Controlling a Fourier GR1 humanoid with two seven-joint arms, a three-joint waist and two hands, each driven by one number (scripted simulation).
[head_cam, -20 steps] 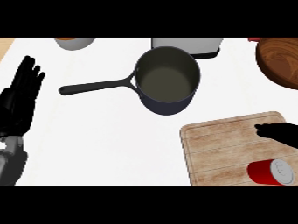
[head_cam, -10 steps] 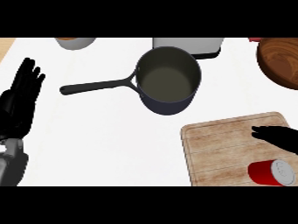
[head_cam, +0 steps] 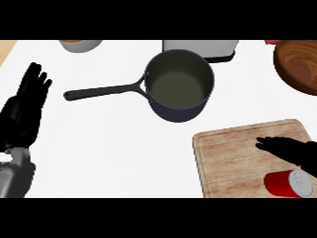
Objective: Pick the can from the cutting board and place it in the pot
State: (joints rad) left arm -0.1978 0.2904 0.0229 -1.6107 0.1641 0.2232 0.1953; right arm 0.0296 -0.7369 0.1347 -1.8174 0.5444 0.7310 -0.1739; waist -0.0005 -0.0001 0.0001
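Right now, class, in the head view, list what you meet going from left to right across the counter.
left hand → pot → cutting board → can

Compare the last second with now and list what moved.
The right hand slid leftward over the cutting board, above the can, without grasping it. The can and pot stayed put, and the left hand, open at the left edge, shifted slightly to the right.
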